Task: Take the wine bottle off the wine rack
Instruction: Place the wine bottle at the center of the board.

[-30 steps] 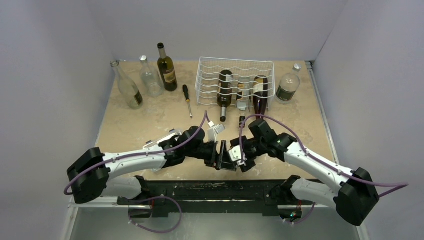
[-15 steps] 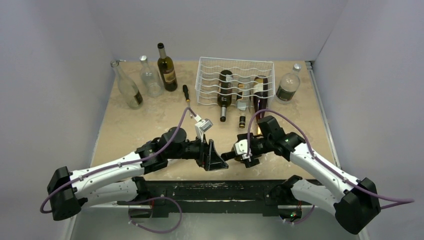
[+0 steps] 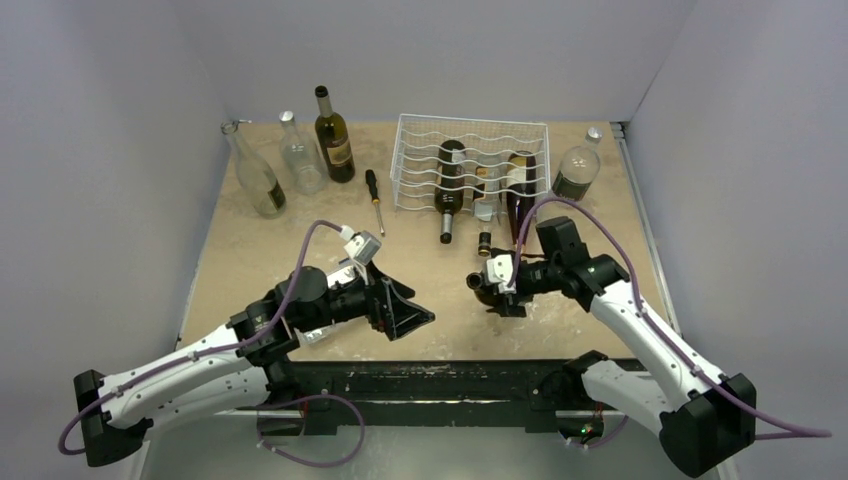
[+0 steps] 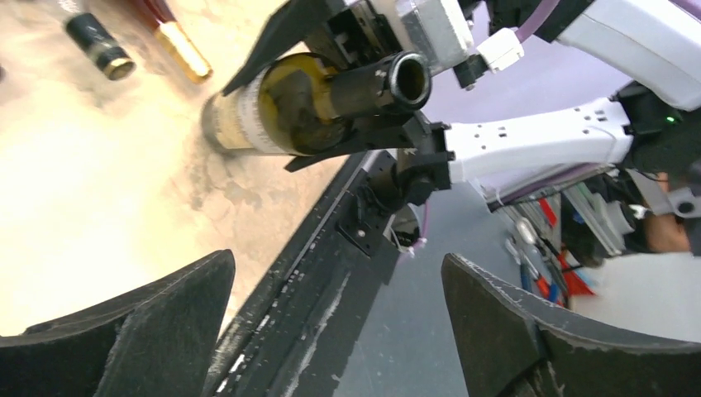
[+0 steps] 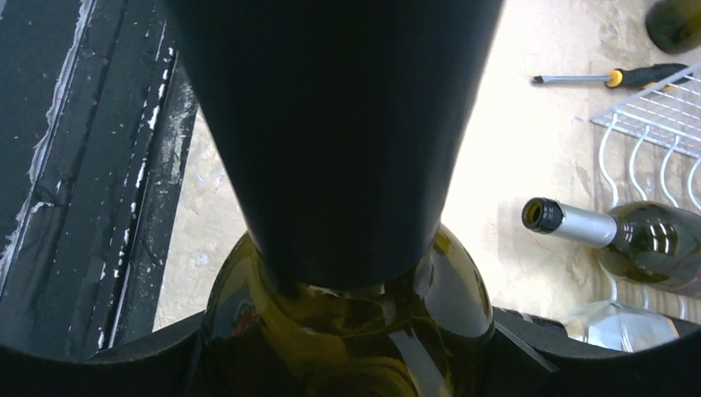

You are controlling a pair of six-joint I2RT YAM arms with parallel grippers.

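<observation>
The right gripper (image 3: 496,288) was clamped on the wine bottle (image 4: 263,114), its jaws closed round the dark green glass at the shoulder below the neck; the bottle was off the wine rack (image 3: 470,160), held over the bare worktop (image 3: 290,245) in front of the rack and near the worktop's front edge; whether its base touched the surface could not be told. The left gripper (image 3: 404,312) stood apart from the bottle with its jaws spread wide and nothing between them, its two dark fingers (image 4: 140,331) framing the bottle's open mouth in the left wrist view. Two dark bottles lay in the rack, one (image 3: 450,182) with its neck poking out over the front wire, the other (image 3: 519,190) just to its right. A screwdriver (image 3: 374,198) with a black and yellow handle lay left of the rack; further left stood two clear bottles (image 3: 258,180) and a dark upright bottle (image 3: 333,135); a squat clear bottle (image 3: 574,172) stood just right of the rack.
</observation>
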